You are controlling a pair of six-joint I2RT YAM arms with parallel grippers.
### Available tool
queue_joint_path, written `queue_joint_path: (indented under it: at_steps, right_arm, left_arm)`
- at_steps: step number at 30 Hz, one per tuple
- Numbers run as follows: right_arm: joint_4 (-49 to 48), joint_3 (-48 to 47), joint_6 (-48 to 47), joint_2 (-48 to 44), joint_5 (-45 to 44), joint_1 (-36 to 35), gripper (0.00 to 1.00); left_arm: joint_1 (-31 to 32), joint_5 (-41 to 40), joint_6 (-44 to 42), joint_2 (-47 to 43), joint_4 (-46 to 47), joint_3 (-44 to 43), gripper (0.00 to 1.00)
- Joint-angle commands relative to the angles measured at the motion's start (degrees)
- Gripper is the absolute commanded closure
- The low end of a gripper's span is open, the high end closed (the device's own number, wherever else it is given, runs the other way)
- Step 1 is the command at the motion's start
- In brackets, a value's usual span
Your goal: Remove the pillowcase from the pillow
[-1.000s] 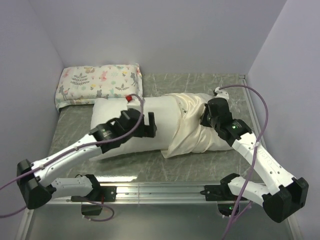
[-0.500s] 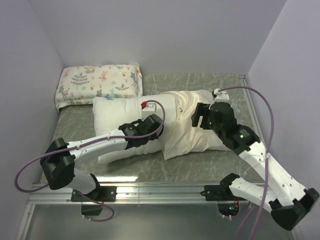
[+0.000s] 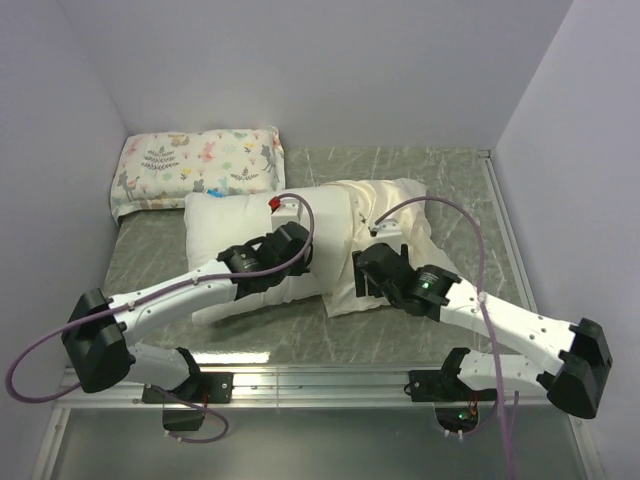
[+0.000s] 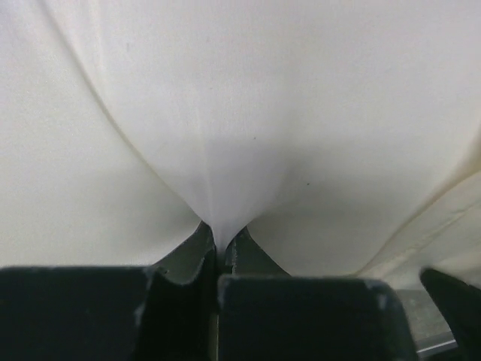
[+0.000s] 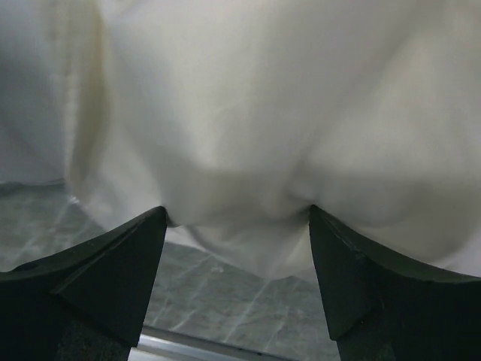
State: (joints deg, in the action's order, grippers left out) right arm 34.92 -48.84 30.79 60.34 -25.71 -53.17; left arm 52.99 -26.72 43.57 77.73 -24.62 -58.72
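Top external view: white pillow (image 3: 215, 225) lies across the middle of the green marbled table (image 3: 450, 170), long side left to right. Its left part is bare, its right part sits inside the cream pillowcase (image 3: 395, 215), which is bunched and wrinkled. Floral cushion (image 3: 200, 165) is in the far left corner, just beside the pillow's far left end. Left gripper (image 3: 288, 255) is down on the bare pillow, close to the pillowcase's open edge; fingertips are hidden under the wrist from here. Right gripper (image 3: 362, 280) is at the near left corner of the pillowcase, arm reaching in low from the right. Left wrist view: left gripper (image 4: 218, 259) is pressed together on a pinch of white pillow (image 4: 240, 113) fabric, which pulls into a taut V down into the jaws. A strip of cream pillowcase (image 4: 451, 226) shows at the right edge. Right wrist view: right gripper (image 5: 237, 218) is spread wide, with a bulge of pillowcase (image 5: 248, 113) between the fingertips – cloth touches both inner faces but is not squeezed – and table (image 5: 225, 301) shows below.
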Motion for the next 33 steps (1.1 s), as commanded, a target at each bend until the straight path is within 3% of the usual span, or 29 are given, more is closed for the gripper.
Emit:
queue_joint_path:
  at_steps: [1, 3, 4, 7, 11, 17, 23, 33]
  right_arm:
    - [3.5, -1.1, 3.2, 3.3, -13.4, -0.2, 0.24]
    - [5.8, -2.2, 4.5, 4.7, -17.2, -0.2, 0.42]
    - [7.8, -3.1, 4.8, 4.9, -19.8, -0.1, 0.69]
    - [9.3, -4.3, 4.3, 2.6, -20.9, 1.3, 0.88]
    - [7.6, -4.0, -0.2, -2.8, -17.4, 7.2, 0.92]
    - [4.4, -4.7, -3.2, -5.8, -9.8, 22.6, 0.99]
    - [4.4, -9.6, -3.6, -0.7, -6.1, 29.5, 1.0]
    - [3.5, -12.9, -5.6, -3.5, -1.2, 38.7, 1.0]
  left_arm:
    - [-0.5, -0.3, -1.4, -4.2, -1.5, -1.7, 1.0]
    - [-0.7, -1.0, -1.7, -7.8, -3.0, -2.8, 1.0]
    - [-1.0, -1.1, -2.1, -9.1, -3.6, -3.1, 1.0]
    - [-4.8, -0.4, -3.7, -15.3, -7.0, -4.5, 1.0]
    - [-19.2, 4.4, -7.0, -22.4, -9.8, -4.9, 1.0]
    - [-33.6, 8.4, -11.1, -28.2, -13.4, -7.2, 1.0]
    - [-38.7, 12.6, -11.2, -28.9, -13.3, -6.3, 1.0]
    - [-40.0, 16.3, -11.3, -30.2, -10.0, 0.9, 1.0]
